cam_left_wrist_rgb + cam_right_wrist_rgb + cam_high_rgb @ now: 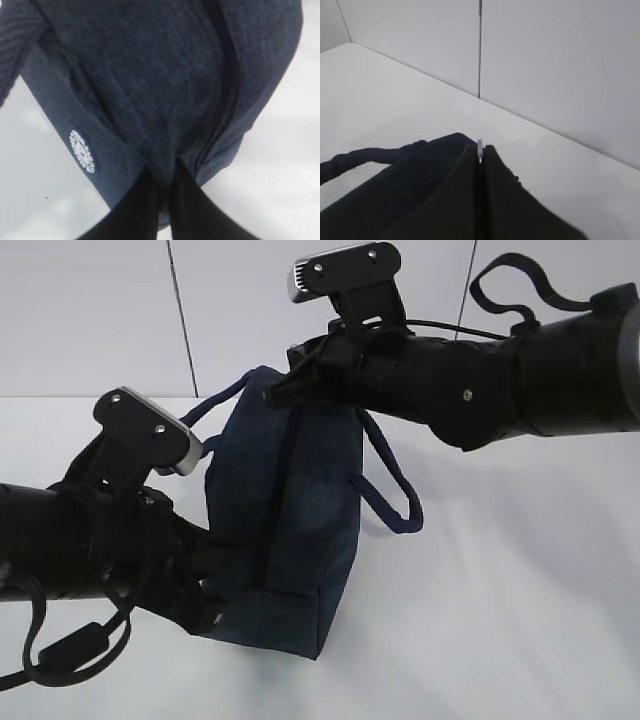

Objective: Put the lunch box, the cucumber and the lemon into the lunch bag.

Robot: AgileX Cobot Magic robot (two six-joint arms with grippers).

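Left end effector [167, 192], as I read it from its wrist view, has its two dark fingers [135, 210] pinched together on a fold of fabric at the near end of the lunch bag [290, 530], right beside the zipper track [227, 115]; I judge it closed on the bag to anchor it. Right end effector [480, 160] sits at the far end of the bag's top, fingers pressed together on a thin metal piece that I take for the ring pull [480, 149], so it grips the zipper's pull. In the exterior view the bag stands near the middle of the white surface [520, 620], well clear of its far edge by the wall, one loop handle [395, 490] hanging on its right side. The zipper line appears closed along the length I can see. Lunch box, cucumber and lemon appear in no view, so I cannot say where they are. My judgement: the step in hand is working the zipper, with loading not yet visible. The next move calls for drawing the pull along the track while my left arm holds the fabric taut against that pull.
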